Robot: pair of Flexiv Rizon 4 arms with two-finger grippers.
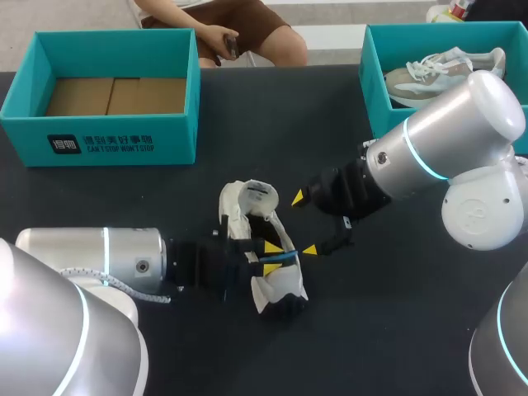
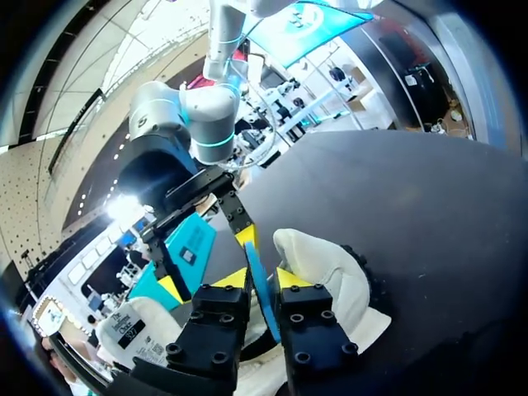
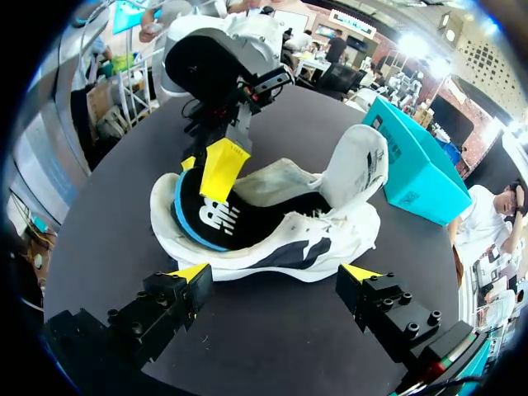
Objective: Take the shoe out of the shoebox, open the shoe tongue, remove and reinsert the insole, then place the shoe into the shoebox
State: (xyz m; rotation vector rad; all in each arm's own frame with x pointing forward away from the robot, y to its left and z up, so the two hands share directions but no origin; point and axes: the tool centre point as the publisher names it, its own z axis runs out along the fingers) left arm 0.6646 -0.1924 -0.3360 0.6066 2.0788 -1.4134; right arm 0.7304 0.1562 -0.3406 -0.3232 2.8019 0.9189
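A white shoe (image 1: 244, 216) lies in the middle of the dark table, its tongue (image 3: 365, 165) folded back and up. A black insole with a blue rim (image 3: 216, 216) sticks partly out of the shoe's opening. My left gripper (image 1: 270, 257) comes in from the left and is shut on the insole's edge (image 2: 261, 290), which shows as a blue strip between the yellow tips. My right gripper (image 1: 304, 223) stands open just right of the shoe; in the right wrist view the shoe (image 3: 280, 252) lies ahead of its spread fingers (image 3: 275, 276), which do not touch it.
An open teal shoebox (image 1: 99, 136) with a bare cardboard floor stands at the back left. A second teal box (image 1: 375, 74) at the back right holds another shoe (image 1: 437, 70).
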